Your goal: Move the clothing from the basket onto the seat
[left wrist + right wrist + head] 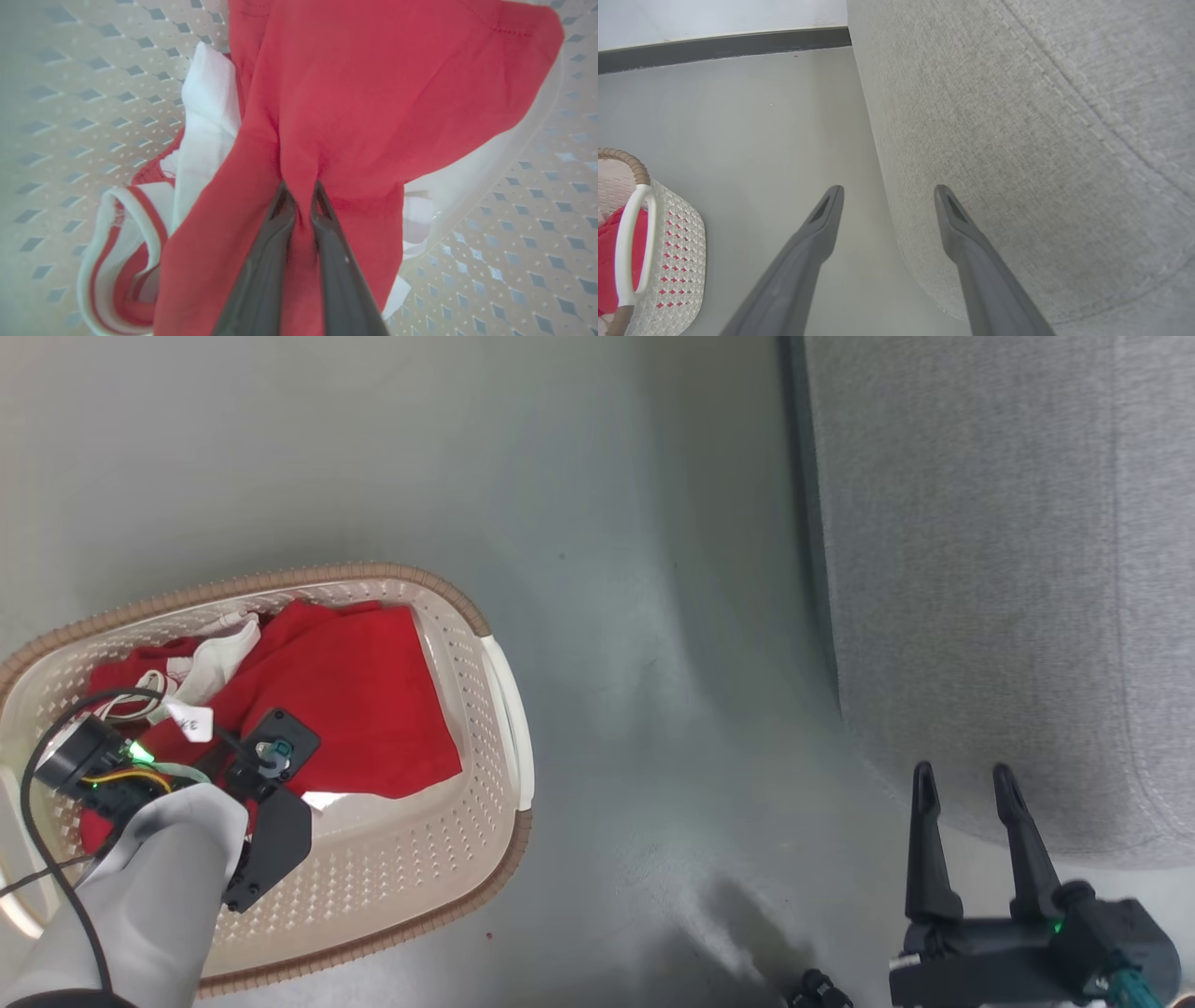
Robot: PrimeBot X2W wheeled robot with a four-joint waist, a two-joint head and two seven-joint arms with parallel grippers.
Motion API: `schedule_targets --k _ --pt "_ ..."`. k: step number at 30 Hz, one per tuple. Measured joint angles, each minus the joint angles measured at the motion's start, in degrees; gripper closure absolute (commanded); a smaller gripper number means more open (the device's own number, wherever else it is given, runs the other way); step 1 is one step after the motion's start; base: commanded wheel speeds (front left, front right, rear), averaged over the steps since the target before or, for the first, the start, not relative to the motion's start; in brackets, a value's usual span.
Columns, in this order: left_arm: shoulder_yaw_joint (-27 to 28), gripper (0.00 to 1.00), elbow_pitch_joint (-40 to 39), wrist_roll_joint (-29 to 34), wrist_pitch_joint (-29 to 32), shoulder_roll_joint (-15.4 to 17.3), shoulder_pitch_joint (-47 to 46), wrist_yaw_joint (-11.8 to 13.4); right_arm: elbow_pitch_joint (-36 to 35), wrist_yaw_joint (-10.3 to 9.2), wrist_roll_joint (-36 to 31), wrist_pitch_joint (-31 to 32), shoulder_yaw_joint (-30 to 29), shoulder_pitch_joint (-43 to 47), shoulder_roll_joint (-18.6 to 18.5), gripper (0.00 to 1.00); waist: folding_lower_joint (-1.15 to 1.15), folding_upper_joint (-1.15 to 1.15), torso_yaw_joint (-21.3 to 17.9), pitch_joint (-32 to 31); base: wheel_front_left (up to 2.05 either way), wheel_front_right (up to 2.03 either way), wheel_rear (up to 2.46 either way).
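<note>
Here, the left tool [299, 190] pinches red clothing [373, 93] inside the basket [439, 859]; the right tool [888, 192] gapes wide, empty, beside the seat [1041, 140].

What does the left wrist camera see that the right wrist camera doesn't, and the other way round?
Left wrist view: close up, the left gripper pinching a fold of the red clothing, with a white panel and red-striped trim, over the basket's holed inside.
Right wrist view: the right gripper open, holding nothing, beside the grey seat with its seam, plus the floor and a dark skirting strip.
Shared: the basket with red clothing in it, seen from outside in the right wrist view.
</note>
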Motion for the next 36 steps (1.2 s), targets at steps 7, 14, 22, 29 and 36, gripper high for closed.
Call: schedule_targets --k 7,14,22,29,36 --pt "1.7 1.00 1.2 -2.7 -3.3 0.1 2.5 1.0 2.2 -0.05 1.6 0.0 1.7 -4.7 0.0 0.00 0.00 0.00 -0.8 -2.5 0.00 0.00 0.00" --pt "3.0 1.00 2.0 -4.0 -6.7 -0.1 6.1 2.1 6.0 -0.07 3.1 0.0 2.1 -8.4 0.0 0.00 0.00 0.00 -1.9 -6.3 0.00 0.00 0.00" --pt "4.0 1.00 1.8 -6.2 -11.6 -3.6 8.6 3.4 9.8 -0.07 3.4 0.0 0.4 -10.4 -0.1 0.00 -0.01 0.00 -1.9 -12.2 0.00 0.00 0.00" --pt "4.9 1.00 1.2 -7.2 -13.7 -5.8 10.6 5.0 13.4 -0.05 3.4 0.0 -0.6 -11.4 -0.1 0.00 -0.01 0.00 -0.5 -17.9 0.00 0.00 0.00" --pt "5.1 1.00 -0.4 -7.9 -14.6 -6.3 12.7 5.9 16.3 0.56 3.4 0.0 -0.7 -11.6 -0.1 0.00 -0.02 0.00 1.4 -22.7 0.00 0.00 0.00"
